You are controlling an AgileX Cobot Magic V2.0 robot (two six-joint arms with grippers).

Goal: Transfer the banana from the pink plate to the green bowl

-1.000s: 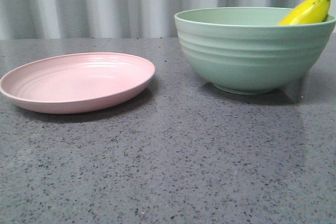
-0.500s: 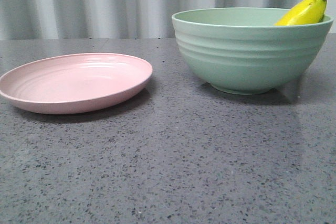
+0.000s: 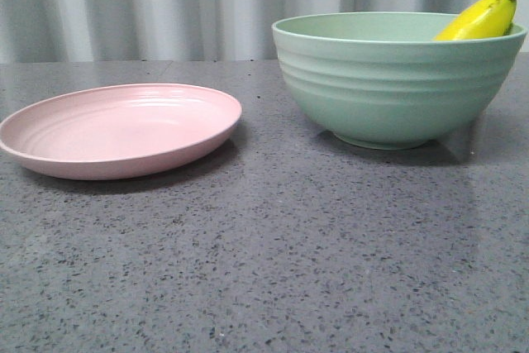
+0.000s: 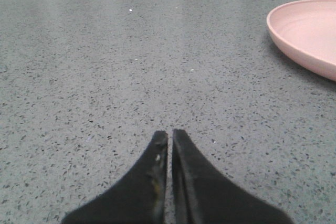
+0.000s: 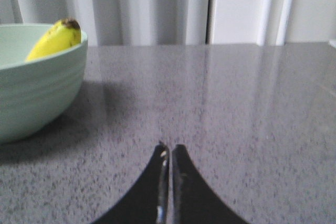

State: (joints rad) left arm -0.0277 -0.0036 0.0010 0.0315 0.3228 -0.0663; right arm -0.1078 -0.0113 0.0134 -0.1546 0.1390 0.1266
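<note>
Banana [image 3: 481,19] sits inside the green bowl [image 3: 388,88], leaning against the far-right part of the rim; only its upper end with the dark tip shows above the rim in the front view, the rest hidden by the bowl wall. Right wrist view shows the same end of the fruit [image 5: 55,40] poking over the bowl [image 5: 37,93], which is cut off at the frame edge; the bowl's inside floor is not visible in any view.

Pink plate [image 3: 120,130] lies flat on the grey speckled surface [image 3: 273,262], well apart from the bowl, with nothing on it. Left wrist view catches only a segment of the plate [image 4: 310,35] at the frame edge; bowl and banana do not appear there.

Neither arm shows in the front view. Left gripper [image 4: 169,145]: jaws pressed together, only a thin seam between them, holding nothing, low over bare surface. Right gripper [image 5: 169,158]: jaws likewise closed and holding nothing, beside the bowl but apart from it. A pale pleated curtain [image 3: 165,6] backs the scene.
</note>
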